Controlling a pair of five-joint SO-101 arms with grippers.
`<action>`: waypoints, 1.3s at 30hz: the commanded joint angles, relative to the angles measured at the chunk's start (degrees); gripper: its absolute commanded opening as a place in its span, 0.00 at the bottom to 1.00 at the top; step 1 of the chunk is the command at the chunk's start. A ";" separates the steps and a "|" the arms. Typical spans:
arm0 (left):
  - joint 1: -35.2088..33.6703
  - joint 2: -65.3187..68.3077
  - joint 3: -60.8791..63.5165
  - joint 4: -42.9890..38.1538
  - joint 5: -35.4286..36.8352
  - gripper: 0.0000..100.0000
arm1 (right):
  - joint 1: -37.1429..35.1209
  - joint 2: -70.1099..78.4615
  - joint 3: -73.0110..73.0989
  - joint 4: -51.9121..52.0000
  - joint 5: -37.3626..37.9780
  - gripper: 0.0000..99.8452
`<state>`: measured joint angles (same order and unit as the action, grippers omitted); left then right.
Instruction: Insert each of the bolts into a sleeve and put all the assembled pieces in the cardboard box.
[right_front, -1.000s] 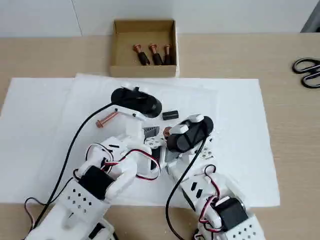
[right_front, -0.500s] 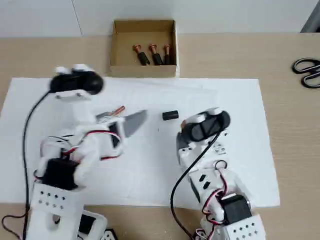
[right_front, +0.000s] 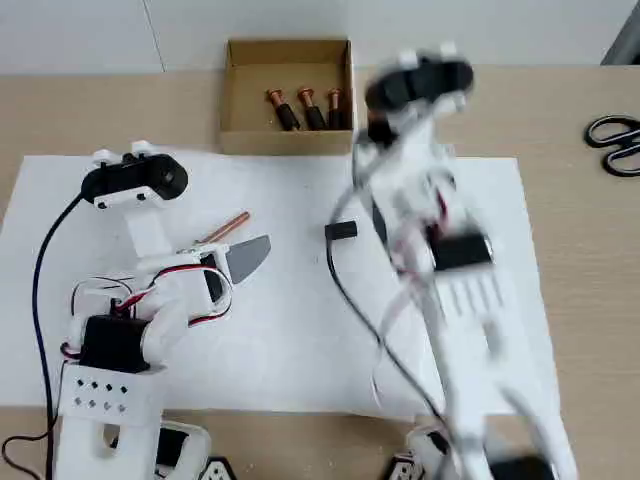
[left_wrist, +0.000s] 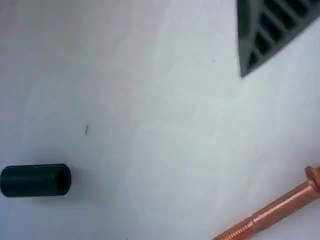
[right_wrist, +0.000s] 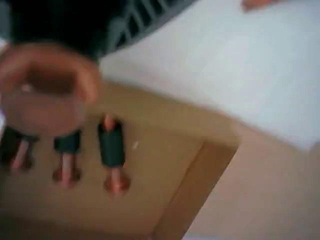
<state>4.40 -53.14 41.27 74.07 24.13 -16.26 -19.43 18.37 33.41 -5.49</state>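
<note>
The cardboard box (right_front: 238, 140) at the table's back holds three assembled bolt-and-sleeve pieces (right_front: 305, 108), which lie side by side (right_wrist: 111, 145). My right gripper (right_front: 376, 128) hangs at the box's right front corner, shut on another copper bolt in a dark sleeve (right_wrist: 47, 90), just above the box's inside. A loose copper bolt (right_front: 226, 228) lies on the white paper, touching nothing. A loose black sleeve (right_front: 341, 230) lies to its right (left_wrist: 35, 180). My left gripper (right_front: 240, 258) hovers open beside the loose bolt (left_wrist: 270, 212), holding nothing.
A large white paper sheet (right_front: 300, 330) covers the table's middle. Black scissors (right_front: 615, 143) lie at the far right edge. The right arm stretches over the paper's right half, and its cable hangs close to the loose sleeve.
The right arm swung from the middle of the paper out to the box, carrying its piece. The left arm pulled back to the left, leaving the loose bolt and sleeve uncovered.
</note>
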 joint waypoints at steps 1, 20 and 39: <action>-0.53 -0.79 -0.04 0.26 -0.18 0.33 | 0.22 19.03 -19.43 -5.41 -0.26 0.00; -0.62 -0.79 2.33 0.00 0.00 0.33 | -1.01 81.54 -74.99 -22.99 -0.26 0.01; -0.62 -0.79 2.24 -2.73 -0.09 0.33 | 1.71 83.91 -109.80 16.13 -0.18 0.26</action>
<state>4.22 -53.14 43.91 72.48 24.13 -15.91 66.37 -79.38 39.38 -5.49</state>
